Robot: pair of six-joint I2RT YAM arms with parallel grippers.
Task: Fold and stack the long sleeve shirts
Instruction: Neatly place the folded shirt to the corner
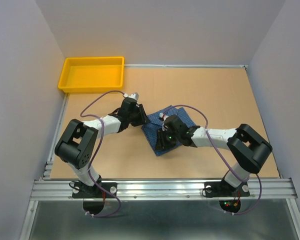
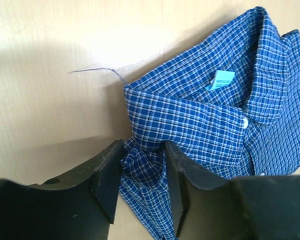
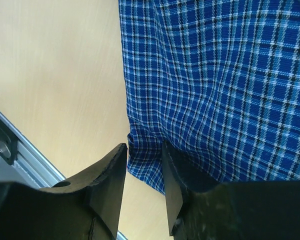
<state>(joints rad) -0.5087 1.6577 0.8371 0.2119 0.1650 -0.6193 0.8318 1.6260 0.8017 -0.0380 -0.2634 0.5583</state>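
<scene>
Shirt (image 1: 152, 134) of blue checked cloth lies on the table (image 1: 220, 90) near its middle, between the two arms, and it is already folded into a compact packet. In the overhead view the packet sits diagonally. Its long axis seems to run from the near-left to the far-right, though the arms cover much of it.

The left gripper (image 1: 141, 119) reaches it from the left. Its wrist view shows the fingers still part open around a bunch of cloth (image 2: 142, 160) at the corner beside the collar. The collar, with a light blue tag (image 2: 221, 80), is farther out from the fingers.

The right gripper (image 1: 161, 144) comes from the right, over the packet. Its fingers are part open around the near corner of the shirt (image 3: 144, 155), and the rest of the cloth spreads away beyond them.

So both grippers appear to be at the same edge, the one that faces the left arm, one at each end. The body of the shirt lies on the far-right side of this edge. I judge that the coming move depends on this: both arms must carry the edge together in one direction, otherwise the packet can twist or open.

A yellow bin (image 1: 92, 75) stands at the far-left corner, well apart. No second shirt is visible.
</scene>
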